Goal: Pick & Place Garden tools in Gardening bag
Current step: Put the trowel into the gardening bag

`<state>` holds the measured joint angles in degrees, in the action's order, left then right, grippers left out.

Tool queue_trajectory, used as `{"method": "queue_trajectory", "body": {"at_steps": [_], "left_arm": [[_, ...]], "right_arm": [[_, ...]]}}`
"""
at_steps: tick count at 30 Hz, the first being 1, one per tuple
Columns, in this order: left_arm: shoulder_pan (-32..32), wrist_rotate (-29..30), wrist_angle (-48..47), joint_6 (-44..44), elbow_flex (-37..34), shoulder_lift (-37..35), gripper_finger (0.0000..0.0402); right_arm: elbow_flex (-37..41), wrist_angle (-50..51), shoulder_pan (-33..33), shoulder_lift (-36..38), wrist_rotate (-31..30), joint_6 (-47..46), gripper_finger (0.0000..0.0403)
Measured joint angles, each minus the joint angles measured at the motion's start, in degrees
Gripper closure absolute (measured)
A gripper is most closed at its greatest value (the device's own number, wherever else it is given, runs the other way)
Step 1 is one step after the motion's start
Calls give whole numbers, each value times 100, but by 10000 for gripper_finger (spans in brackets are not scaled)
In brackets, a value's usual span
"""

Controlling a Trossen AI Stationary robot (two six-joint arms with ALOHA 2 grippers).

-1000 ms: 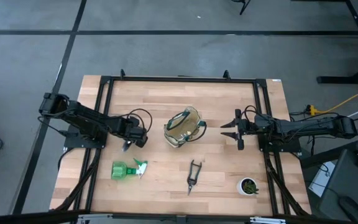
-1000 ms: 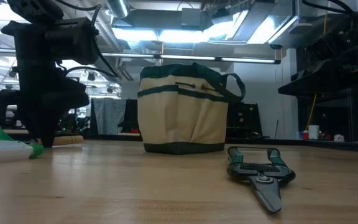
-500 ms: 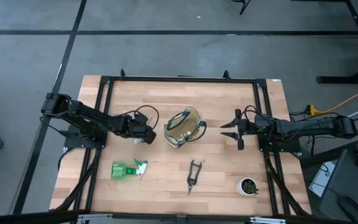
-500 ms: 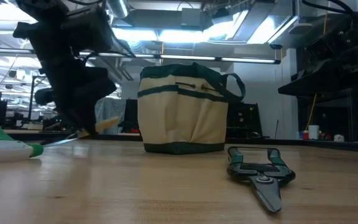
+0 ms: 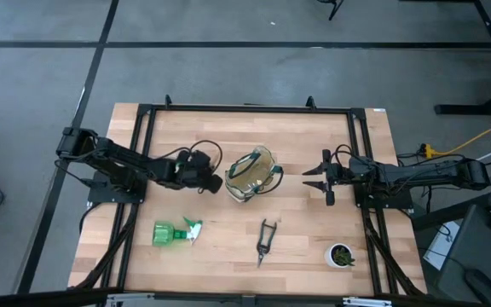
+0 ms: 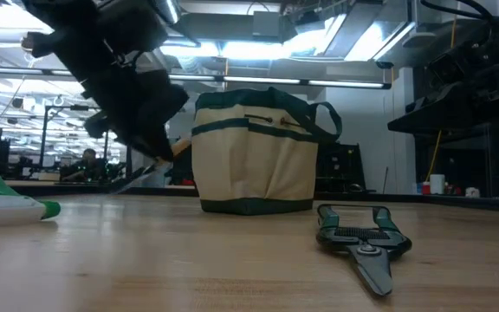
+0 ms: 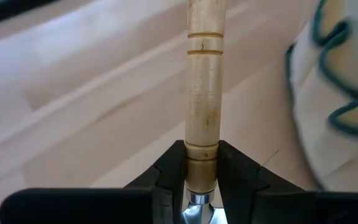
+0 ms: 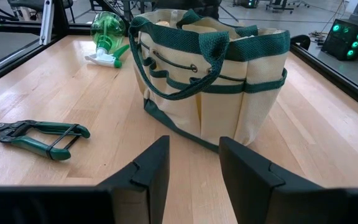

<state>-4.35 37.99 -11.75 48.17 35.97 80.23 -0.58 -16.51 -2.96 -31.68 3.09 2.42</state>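
Note:
My left gripper (image 5: 210, 182) is shut on a wooden-handled garden tool (image 7: 202, 93) just left of the gardening bag (image 5: 251, 173). Whether it is the rake or the trowel I cannot tell, since its head is hidden. The cream bag with green trim stands upright on its base at mid-table (image 6: 254, 152). My right gripper (image 5: 311, 177) is open and empty to the right of the bag (image 8: 210, 74). The green spray bottle (image 5: 173, 232) lies on its side at the near left. The pruning shears (image 5: 265, 240) lie flat near the front. My left gripper pinches the wooden handle between its two fingers at the end beside the metal neck (image 7: 202, 152). The handle runs forward out of the fingers, along them. The tool is lifted clear of the table and tilted, with its wooden end (image 6: 180, 147) higher and toward the bag and its silvery end (image 6: 137, 180) lower.
A small white pot with a green plant (image 5: 341, 254) stands at the near right corner. A black frame (image 5: 245, 108) runs round the table. Bare wood lies between the bag and the shears (image 6: 362, 243).
My left gripper has risen and gone toward the table's right, up to the bag, carrying the wooden-handled tool. The tool has come off the table and tipped, its wooden end now higher and nearest the bag.

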Motion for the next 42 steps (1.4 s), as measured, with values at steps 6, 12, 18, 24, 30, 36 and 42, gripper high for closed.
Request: {"method": "queue_trajectory", "body": {"at_steps": [6,12,18,24,30,36,42], "left_arm": [[249,0,680,-623,0,-4,334],[555,-134,1192,-1167,2,-4,334],[741,-196,1788,-1668,4,-9,334],[836,-225,2448,-2249,7,-11,334],[948,-384,3107,-2793,9,-11,334],[1057,-531,3259,-3094,262,-11,334],[1090,-657,3214,-3653,780,-11,334]], "right_arm": [[0,-1,-1,-1,-1,-2,259],[0,0,-1,0,0,-2,259],[0,0,-2,-2,-2,-2,259],[0,-1,-1,-1,-1,-2,259],[0,0,-2,-1,-2,0,259],[0,-1,-1,-1,-1,-1,259],[0,-1,0,-1,-1,-2,259]]}}
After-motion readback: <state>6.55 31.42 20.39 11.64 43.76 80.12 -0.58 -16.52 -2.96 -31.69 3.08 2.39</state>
